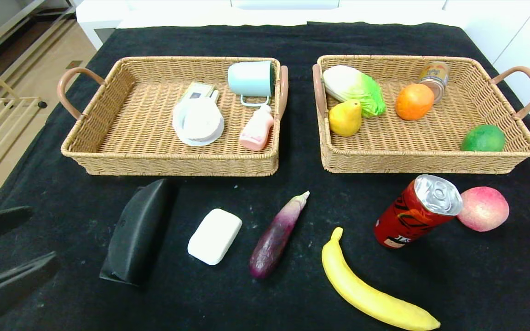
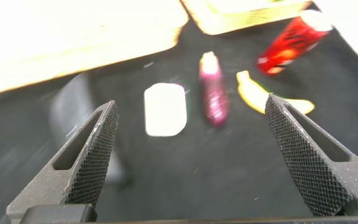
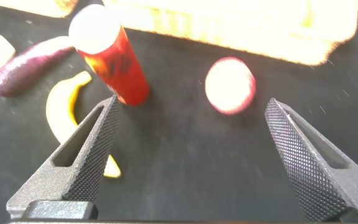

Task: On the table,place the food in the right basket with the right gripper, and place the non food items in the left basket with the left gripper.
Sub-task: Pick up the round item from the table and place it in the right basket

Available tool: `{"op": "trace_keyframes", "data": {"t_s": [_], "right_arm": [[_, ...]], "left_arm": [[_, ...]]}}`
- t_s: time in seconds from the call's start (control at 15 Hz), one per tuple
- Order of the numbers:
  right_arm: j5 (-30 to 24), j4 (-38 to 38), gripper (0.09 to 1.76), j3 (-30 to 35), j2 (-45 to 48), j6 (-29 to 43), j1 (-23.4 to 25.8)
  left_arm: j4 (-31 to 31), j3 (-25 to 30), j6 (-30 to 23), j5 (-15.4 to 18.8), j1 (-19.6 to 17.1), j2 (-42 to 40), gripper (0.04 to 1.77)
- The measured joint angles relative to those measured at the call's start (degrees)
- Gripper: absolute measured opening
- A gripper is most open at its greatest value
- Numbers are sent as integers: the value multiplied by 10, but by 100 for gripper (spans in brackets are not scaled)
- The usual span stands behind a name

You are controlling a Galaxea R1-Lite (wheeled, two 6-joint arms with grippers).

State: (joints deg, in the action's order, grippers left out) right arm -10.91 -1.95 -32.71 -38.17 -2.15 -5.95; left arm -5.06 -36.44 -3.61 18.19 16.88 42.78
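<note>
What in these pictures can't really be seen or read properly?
- Head view: the flat printed packet in the left wicker basket is partly covered by the round white dish; its print is too small.
- Head view: the right gripper is out of frame.
- Left wrist view: the black case is a blur.

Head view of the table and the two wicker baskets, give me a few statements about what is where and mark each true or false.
1. The red drink can stands on the black table, outside the baskets. True.
2. The long yellow banana lies in the right wicker basket. False: it lies on the table, in front of that basket.
3. The light blue mug lies on its side in the left wicker basket. True.
4. The left gripper holds the white soap bar. False: its fingers are open and empty; the bar lies on the table.
5. The purple eggplant lies between soap bar and banana. True.
</note>
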Motion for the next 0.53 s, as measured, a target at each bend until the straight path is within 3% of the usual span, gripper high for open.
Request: {"op": "trace_keyframes", "data": {"t_s": [0.27, 0.53], "right_arm": [[-2, -64, 171, -23, -86, -1, -37], [15, -69, 171, -30, -121, 0, -65]], "left_arm": [[-27, -61, 9, 2, 67, 110, 172], [-29, -90, 27, 3, 91, 176, 172]]}}
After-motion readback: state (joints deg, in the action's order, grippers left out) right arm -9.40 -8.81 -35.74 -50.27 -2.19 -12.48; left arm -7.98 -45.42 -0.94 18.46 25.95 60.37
